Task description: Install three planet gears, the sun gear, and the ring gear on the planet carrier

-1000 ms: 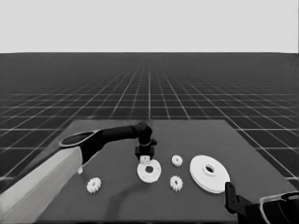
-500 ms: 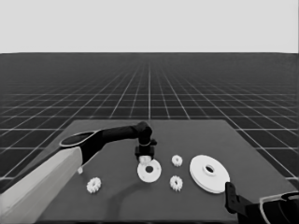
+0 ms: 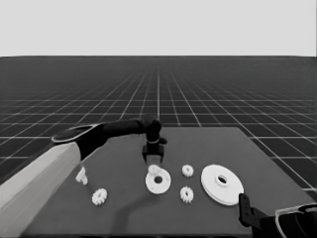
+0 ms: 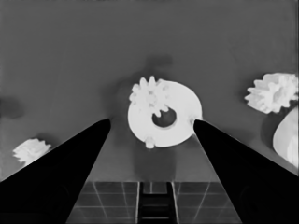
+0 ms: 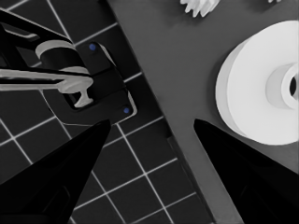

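While the smaller round part [image 3: 158, 181] lies flat near the table's [image 3: 208, 139] middle, hole upward, one toothed gear [image 4: 150, 95] sits flat on its far rim, axis vertical. Directly above hangs the left gripper [image 3: 154, 159], fingers pointing down, spread wider than the gear and holding nothing. Three more gears lie loose: two [image 3: 187, 170] [image 3: 186, 194] between the round parts, one [image 3: 99, 197] nearer the left, beside a thin white piece [image 3: 81, 175]. The larger round part [image 3: 222, 184] rests flat to the right. Compared with a second ago, the gripper stands slightly higher. The right gripper [image 5: 149, 140], parked at the near right corner, is spread and empty.
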### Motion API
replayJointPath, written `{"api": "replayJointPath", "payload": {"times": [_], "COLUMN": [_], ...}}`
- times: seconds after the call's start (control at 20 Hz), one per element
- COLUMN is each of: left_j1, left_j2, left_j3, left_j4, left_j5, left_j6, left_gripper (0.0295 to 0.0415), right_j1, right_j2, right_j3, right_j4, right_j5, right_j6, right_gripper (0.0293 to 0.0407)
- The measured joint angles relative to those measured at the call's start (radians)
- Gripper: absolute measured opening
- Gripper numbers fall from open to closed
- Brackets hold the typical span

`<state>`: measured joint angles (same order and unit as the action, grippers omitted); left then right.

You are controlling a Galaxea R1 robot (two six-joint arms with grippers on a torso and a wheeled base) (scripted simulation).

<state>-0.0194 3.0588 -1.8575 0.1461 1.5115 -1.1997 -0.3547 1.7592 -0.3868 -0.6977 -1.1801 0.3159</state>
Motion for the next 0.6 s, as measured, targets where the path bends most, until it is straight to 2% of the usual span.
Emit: {"api": "replayJointPath", "payload": {"times": [0.1, 0.15, 0.2, 0.25, 0.35, 0.6], "left_j1": [-0.001, 0.015, 0.030, 0.039, 0.047, 0.049], "left_j2": [0.000, -0.271, -0.524, -0.664, -0.791, -0.848], "left_j3": [0.000, 0.461, 0.716, 0.806, 0.855, 0.867], "left_j4": [-0.001, 0.028, 0.041, 0.047, 0.051, 0.051], "left_j5": [0.000, 0.024, 0.026, 0.016, -0.002, -0.015], "left_j6": [0.000, -0.210, -0.217, -0.162, -0.076, -0.023], "left_gripper": [0.0385, 0.0385, 0.0385, 0.0385, 0.0385, 0.0385], "right_j1": [0.000, 0.000, 0.000, 0.000, 0.000, 0.000], "right_j2": [0.000, 0.000, 0.000, 0.000, 0.000, 0.000], "right_j3": [0.000, 0.000, 0.000, 0.000, 0.000, 0.000], "right_j4": [0.000, 0.000, 0.000, 0.000, 0.000, 0.000], "right_j5": [0.000, 0.000, 0.000, 0.000, 0.000, 0.000], "right_j6": [0.000, 0.000, 0.000, 0.000, 0.000, 0.000], "right_gripper": [0.0385, 0.0385, 0.0385, 0.0385, 0.0385, 0.0385]}}
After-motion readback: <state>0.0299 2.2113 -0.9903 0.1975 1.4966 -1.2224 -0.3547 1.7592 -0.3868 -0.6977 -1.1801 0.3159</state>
